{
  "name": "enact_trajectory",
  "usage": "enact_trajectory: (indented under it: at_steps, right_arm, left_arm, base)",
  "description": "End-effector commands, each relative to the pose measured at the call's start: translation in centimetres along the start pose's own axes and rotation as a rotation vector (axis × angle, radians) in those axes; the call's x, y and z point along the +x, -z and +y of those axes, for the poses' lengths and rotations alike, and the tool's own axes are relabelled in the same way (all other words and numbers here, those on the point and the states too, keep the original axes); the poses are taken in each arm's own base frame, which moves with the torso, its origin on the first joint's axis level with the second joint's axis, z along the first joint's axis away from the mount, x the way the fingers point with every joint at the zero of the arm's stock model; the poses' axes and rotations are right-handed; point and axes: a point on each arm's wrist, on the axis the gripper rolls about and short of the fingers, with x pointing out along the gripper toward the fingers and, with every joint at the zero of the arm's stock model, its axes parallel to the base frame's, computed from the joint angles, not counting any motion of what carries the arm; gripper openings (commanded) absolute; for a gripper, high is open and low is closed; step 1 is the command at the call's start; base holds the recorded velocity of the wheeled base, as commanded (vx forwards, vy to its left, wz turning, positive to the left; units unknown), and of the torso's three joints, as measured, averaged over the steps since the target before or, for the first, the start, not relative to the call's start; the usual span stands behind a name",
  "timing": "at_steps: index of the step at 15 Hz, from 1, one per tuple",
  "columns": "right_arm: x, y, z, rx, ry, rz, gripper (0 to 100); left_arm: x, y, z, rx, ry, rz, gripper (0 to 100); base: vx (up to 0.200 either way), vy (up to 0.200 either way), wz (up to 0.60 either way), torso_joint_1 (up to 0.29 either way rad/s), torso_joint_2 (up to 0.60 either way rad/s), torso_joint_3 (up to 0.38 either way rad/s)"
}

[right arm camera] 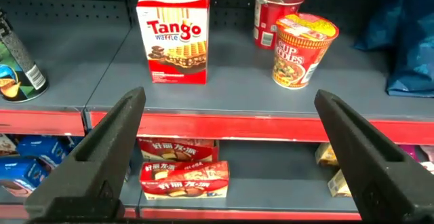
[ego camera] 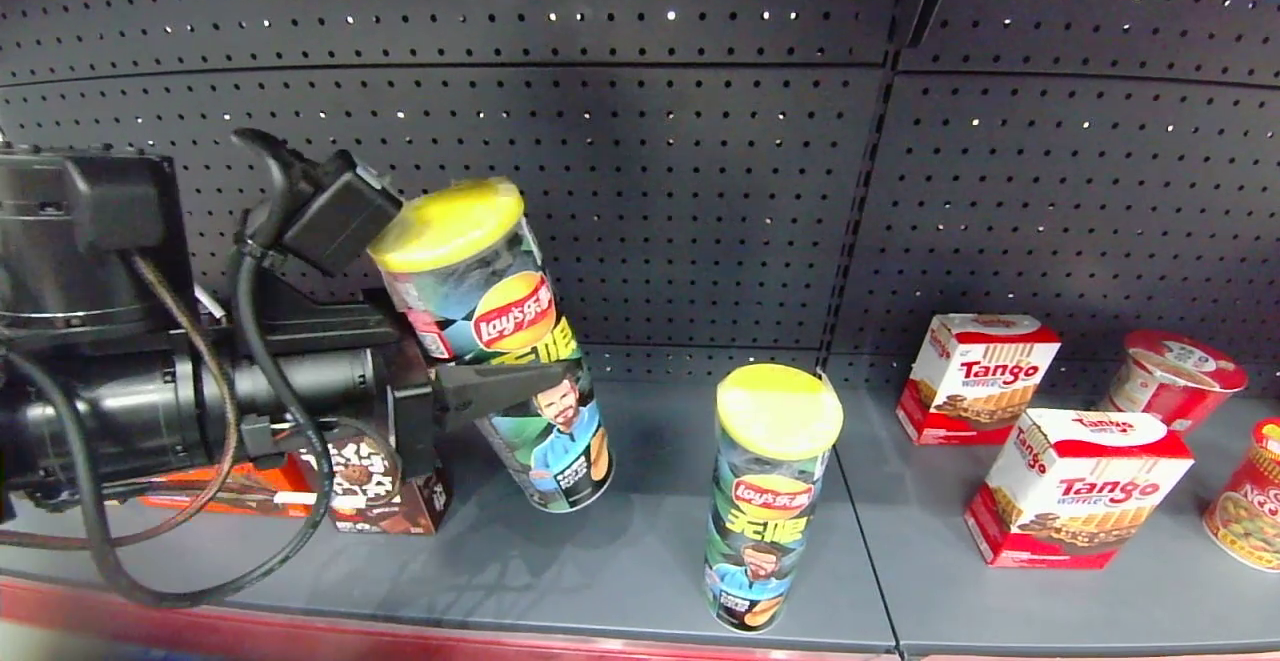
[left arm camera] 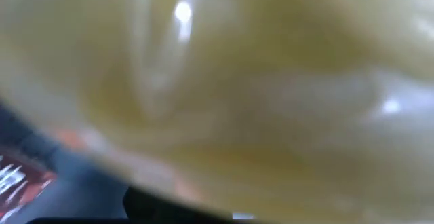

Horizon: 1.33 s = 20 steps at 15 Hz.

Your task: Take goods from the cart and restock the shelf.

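Note:
In the head view my left gripper (ego camera: 515, 366) is shut on a chips can (ego camera: 495, 336) with a yellow lid. The can leans with its top toward the left. Its base hangs at or just above the grey shelf (ego camera: 620, 561); I cannot tell whether it touches. In the left wrist view the can (left arm camera: 237, 81) is a yellow blur close to the camera. A second, matching can (ego camera: 772, 501) stands upright near the shelf's front edge, to the right of the held one. My right gripper (right arm camera: 230, 163) is open with nothing between its fingers, in front of the shelf edge.
Two wafer boxes (ego camera: 975, 376) (ego camera: 1080, 486), a red cup (ego camera: 1172, 376) and a noodle cup (ego camera: 1250, 506) stand on the right section. A chocolate box (ego camera: 385, 491) and an orange pack (ego camera: 230, 486) lie behind my left arm. Red boxes (right arm camera: 183, 176) sit on the lower shelf.

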Motion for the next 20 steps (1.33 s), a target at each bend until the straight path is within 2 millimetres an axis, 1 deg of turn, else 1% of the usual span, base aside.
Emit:
enact_trajectory:
  at_steps: [1,3,4,8,10,11,14,15,17,18,19,20]
  right_arm:
    - [0.0,-0.1,0.0,0.001,-0.001,0.001,100]
    - [0.0,0.0,0.0,0.001,-0.003,0.001,100]
    - [0.0,0.0,0.0,0.001,-0.004,0.001,100]
    - [0.0,-0.3,0.0,0.001,-0.001,-0.018,100]
    - [0.0,-0.4,0.0,0.003,0.000,-0.029,100]
    - [0.0,-0.4,0.0,0.005,0.001,-0.032,100]
    - [0.1,-0.3,0.0,0.004,0.000,-0.029,100]
    - [0.1,-0.3,0.0,0.004,0.000,-0.029,100]
    - [0.1,-0.3,0.0,0.004,0.000,-0.028,100]
    - [0.1,-0.3,0.0,0.004,0.000,-0.028,100]
    - [0.1,-0.3,0.0,0.004,0.000,-0.028,100]
    - [0.1,-0.3,0.0,0.004,0.000,-0.028,100]
  left_arm:
    - [2.3,0.6,1.0,-0.005,0.014,0.036,0]
    - [3.4,0.6,1.6,0.002,0.025,0.036,0]
    - [4.6,0.3,2.3,0.004,0.028,0.036,0]
    - [8.4,-0.5,4.6,0.016,0.034,0.021,0]
    - [10.1,-0.9,5.6,0.021,0.037,0.013,0]
    - [10.6,-0.7,5.8,0.021,0.038,0.016,0]
    - [11.6,0.8,6.2,0.079,0.112,0.050,0]
    - [11.6,0.8,6.2,0.079,0.112,0.050,0]
    - [11.5,2.0,5.6,0.098,0.150,0.160,0]
    - [11.5,2.4,5.7,0.136,0.159,0.187,0]
    - [11.7,2.7,5.8,0.157,0.172,0.212,0]
    - [11.9,2.6,5.8,0.150,0.180,0.228,0]
  base:
    - [0.000,0.000,0.00,0.000,0.00,0.000]
    - [0.000,0.000,0.00,0.000,0.00,0.000]
    - [0.000,0.000,0.00,0.000,0.00,0.000]
    - [0.000,0.000,0.00,0.000,0.00,0.000]
    - [0.000,0.000,0.00,0.000,0.00,0.000]
    - [0.000,0.000,0.00,0.000,0.00,0.000]
    - [0.000,0.000,0.00,0.000,0.00,0.000]
    - [0.000,0.000,0.00,0.000,0.00,0.000]
    - [0.000,0.000,0.00,0.000,0.00,0.000]
    - [0.000,0.000,0.00,0.000,0.00,0.000]
    - [0.000,0.000,0.00,0.000,0.00,0.000]
    - [0.000,0.000,0.00,0.000,0.00,0.000]
